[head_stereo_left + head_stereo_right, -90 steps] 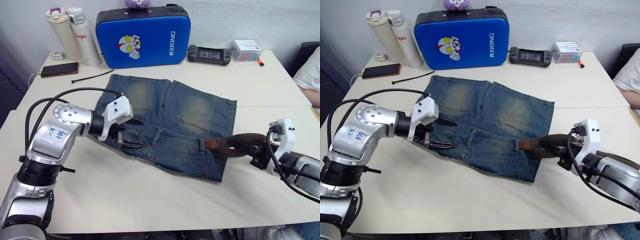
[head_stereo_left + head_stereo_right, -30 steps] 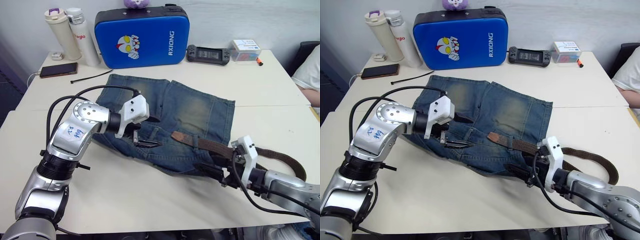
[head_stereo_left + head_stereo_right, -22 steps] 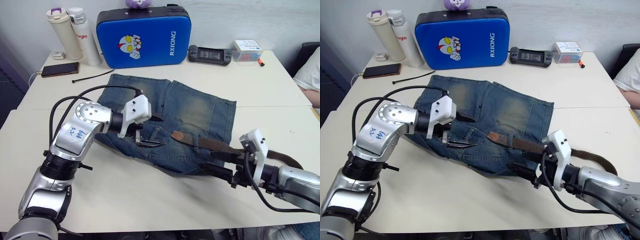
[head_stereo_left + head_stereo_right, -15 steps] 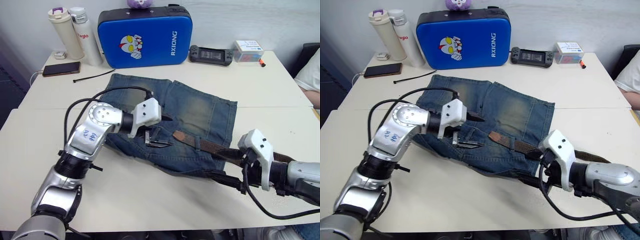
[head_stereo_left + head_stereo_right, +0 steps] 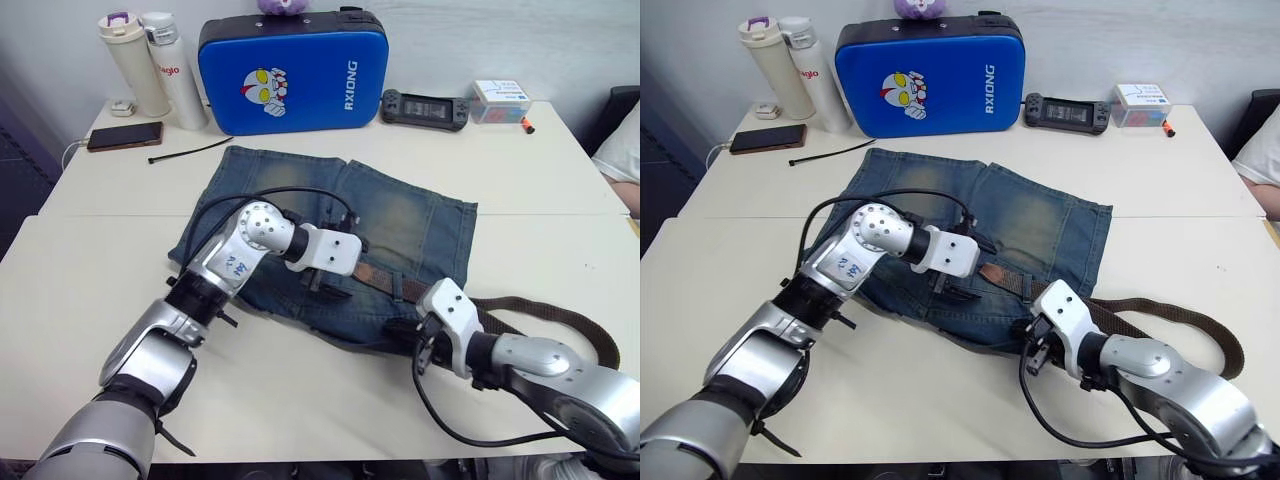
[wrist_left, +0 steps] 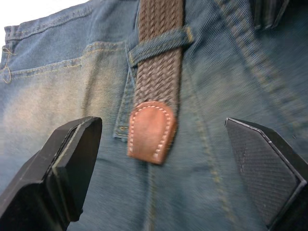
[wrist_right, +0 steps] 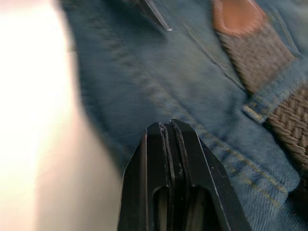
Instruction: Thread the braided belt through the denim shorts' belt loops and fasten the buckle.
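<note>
From my head cameras I see the denim shorts (image 5: 390, 215) spread flat on the white table (image 5: 520, 170), waistband toward me, with the braided belt (image 5: 540, 312) running in from my right side, curving across the bare table and onto the waistband. My left gripper (image 5: 328, 290) hangs over the middle of the waistband, right beside the belt's brown leather tip (image 5: 989, 272), which lies on the denim just past a belt loop (image 5: 1024, 286). My right gripper (image 5: 1032, 345) sits low at the near edge of the shorts, beside the belt where it leaves the cloth. Behind the shorts stand a blue case (image 5: 290, 68), two bottles (image 5: 150, 60), a phone (image 5: 121, 136), a black cable tie (image 5: 185, 152) and a game controller (image 5: 425, 107). In my left wrist view my two fingers (image 6: 62, 168) are spread wide apart and hold nothing; the leather tip (image 6: 151, 130) lies on the denim between them, and the woven strap passes under a belt loop (image 6: 161, 44) just behind it. In my right wrist view my fingers (image 7: 175, 178) are pressed together with nothing visible between them, pointing at the waistband seam, while the belt and its tip (image 7: 238, 17) lie off to one side, apart from them.
</note>
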`<state>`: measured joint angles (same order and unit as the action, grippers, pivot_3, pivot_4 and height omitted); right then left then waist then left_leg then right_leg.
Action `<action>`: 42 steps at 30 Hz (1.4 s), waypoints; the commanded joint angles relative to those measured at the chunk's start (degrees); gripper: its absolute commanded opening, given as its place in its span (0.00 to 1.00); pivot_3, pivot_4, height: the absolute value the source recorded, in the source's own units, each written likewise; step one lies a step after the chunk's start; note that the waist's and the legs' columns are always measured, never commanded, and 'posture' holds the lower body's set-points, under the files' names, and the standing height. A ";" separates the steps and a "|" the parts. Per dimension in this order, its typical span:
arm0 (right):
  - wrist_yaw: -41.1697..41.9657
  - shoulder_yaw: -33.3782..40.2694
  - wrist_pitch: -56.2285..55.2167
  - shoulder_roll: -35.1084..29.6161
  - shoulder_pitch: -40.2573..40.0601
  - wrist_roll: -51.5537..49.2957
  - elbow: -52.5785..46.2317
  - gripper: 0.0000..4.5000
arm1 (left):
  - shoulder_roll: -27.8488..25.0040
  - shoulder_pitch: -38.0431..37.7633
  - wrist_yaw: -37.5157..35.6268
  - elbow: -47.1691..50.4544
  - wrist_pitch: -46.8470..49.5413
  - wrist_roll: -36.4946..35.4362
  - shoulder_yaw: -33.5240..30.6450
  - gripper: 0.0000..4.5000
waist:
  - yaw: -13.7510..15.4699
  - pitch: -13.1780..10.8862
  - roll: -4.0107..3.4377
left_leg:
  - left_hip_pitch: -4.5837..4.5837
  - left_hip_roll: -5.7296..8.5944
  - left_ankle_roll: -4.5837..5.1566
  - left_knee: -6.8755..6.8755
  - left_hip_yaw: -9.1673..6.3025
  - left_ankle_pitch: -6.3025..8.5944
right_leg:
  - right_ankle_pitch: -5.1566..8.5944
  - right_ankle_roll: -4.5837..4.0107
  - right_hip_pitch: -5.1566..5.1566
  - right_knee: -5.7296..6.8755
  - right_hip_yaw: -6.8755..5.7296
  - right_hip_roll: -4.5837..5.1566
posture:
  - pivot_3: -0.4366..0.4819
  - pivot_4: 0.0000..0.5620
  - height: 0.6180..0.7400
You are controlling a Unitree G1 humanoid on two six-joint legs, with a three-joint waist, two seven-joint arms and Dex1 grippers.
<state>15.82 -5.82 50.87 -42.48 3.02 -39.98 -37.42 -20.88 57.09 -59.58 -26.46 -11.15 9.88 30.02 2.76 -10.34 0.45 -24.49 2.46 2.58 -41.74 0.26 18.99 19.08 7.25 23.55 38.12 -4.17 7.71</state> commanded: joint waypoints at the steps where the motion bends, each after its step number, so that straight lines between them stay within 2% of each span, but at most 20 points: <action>1: -4.73 2.14 4.66 4.67 -0.48 -0.56 0.90 0.01 | 2.68 3.73 4.38 -7.14 -5.42 3.22 -0.32 1.00 | 0.09 0.01 0.00 | -0.05 -0.02 0.00 -0.09 -0.03 0.00 | 0.00 0.00 0.02 0.01 -0.07 -0.01 | 0.48 0.27 0.38; 6: -6.24 4.09 7.77 7.44 -0.46 -0.03 0.13 0.01 | 3.73 5.53 6.01 -15.09 -12.81 8.08 1.83 1.00 | 0.07 0.01 -0.01 | -0.03 -0.01 0.01 -0.15 0.01 0.01 | 0.00 0.00 0.06 0.23 -0.16 -0.01 | 0.48 0.27 0.38; 7: -6.26 4.23 8.36 7.58 -0.25 0.04 0.01 0.00 | 4.37 6.07 7.03 -17.14 -13.73 9.28 2.29 0.94 | 0.06 0.01 -0.01 | -0.03 -0.01 0.01 -0.15 0.01 0.01 | 0.00 0.00 0.06 0.23 -0.17 -0.01 | 0.48 0.27 0.38; 9: -6.16 4.27 9.24 7.81 -0.02 0.27 -0.21 0.00 | 5.53 6.91 8.48 -20.03 -14.79 10.58 2.47 0.82 | 0.21 0.03 0.00 | -0.03 0.02 0.03 -0.19 0.01 0.02 | 0.00 0.00 0.05 0.28 -0.18 -0.04 | 0.48 0.27 0.38; 14: -6.49 4.06 10.89 8.92 0.48 0.95 -0.62 0.00 | 6.90 7.97 9.05 -23.53 -17.07 10.91 1.48 0.34 | 0.18 0.04 0.02 | -0.02 0.10 0.12 -0.33 0.01 0.07 | 0.00 0.00 0.07 0.50 -0.18 -0.01 | 0.48 0.27 0.38; 18: -6.03 3.77 11.58 8.87 0.64 1.59 -0.19 0.00 | 6.63 7.99 7.42 -22.54 -16.99 8.56 -0.86 0.00 | 0.11 0.05 0.02 | -0.03 0.09 0.12 -0.35 0.00 0.07 | 0.00 0.00 0.10 0.53 -0.16 0.05 | 0.48 0.27 0.38; 22: -5.44 2.84 12.33 8.38 1.16 2.35 1.08 0.00 | 4.80 8.37 5.43 -19.60 -16.45 7.43 -2.68 0.00 | -0.08 0.05 0.02 | -0.03 0.09 0.13 -0.34 0.03 0.07 | 0.00 0.00 0.13 0.55 -0.16 0.05 | 0.48 0.27 0.38; 27: -4.34 0.76 13.38 7.76 2.60 4.01 3.47 0.00 | -2.24 6.05 -2.13 -6.79 -11.95 6.60 -3.28 0.00 | -0.74 0.05 0.02 | -0.06 0.06 0.12 -0.33 0.02 0.08 | 0.00 0.00 0.17 0.56 -0.15 0.06 | 0.48 0.27 0.38; 32: -1.89 -1.57 12.49 6.87 4.28 6.08 6.32 0.00 | -8.89 2.52 -8.92 9.14 -0.17 5.91 -4.58 0.00 | -1.47 0.06 0.00 | -0.05 0.01 0.10 -0.30 -0.01 0.08 | 0.01 -0.01 0.17 0.57 -0.12 0.04 | 0.48 0.27 0.38; 37: 0.07 -2.41 12.03 6.85 5.97 7.35 8.05 0.00 | -14.02 -1.35 -12.24 19.18 9.81 6.02 -5.35 0.00 | -1.99 0.08 -0.03 | -0.03 -0.07 0.08 -0.28 0.00 0.08 | 0.02 -0.04 0.17 0.55 -0.04 -0.03 | 0.48 0.27 0.38; 39: 0.75 -2.66 11.71 6.81 6.22 7.76 8.70 0.00 | -14.54 -1.94 -10.75 21.86 12.71 6.17 -6.31 0.00 | -2.15 0.08 -0.03 | -0.02 -0.10 0.06 -0.26 -0.01 0.09 | 0.04 -0.08 0.18 0.56 -0.04 -0.06 | 0.48 0.27 0.38; 42: 1.59 -3.29 10.91 6.87 6.70 8.62 9.98 0.00 | -10.52 -0.55 -3.10 22.59 11.47 6.24 -7.68 0.00 | -1.98 0.09 -0.02 | -0.02 -0.09 0.06 -0.26 -0.05 0.09 | 0.05 -0.08 0.16 0.58 -0.02 -0.05 | 0.48 0.27 0.38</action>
<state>18.40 -7.62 59.85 -34.30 11.16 -34.73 -33.18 -31.89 54.25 -66.24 -6.13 1.12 15.96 25.82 0.78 -10.26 0.43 -24.50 2.38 2.63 -42.01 0.22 19.08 19.13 7.16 23.70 38.69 -4.16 7.68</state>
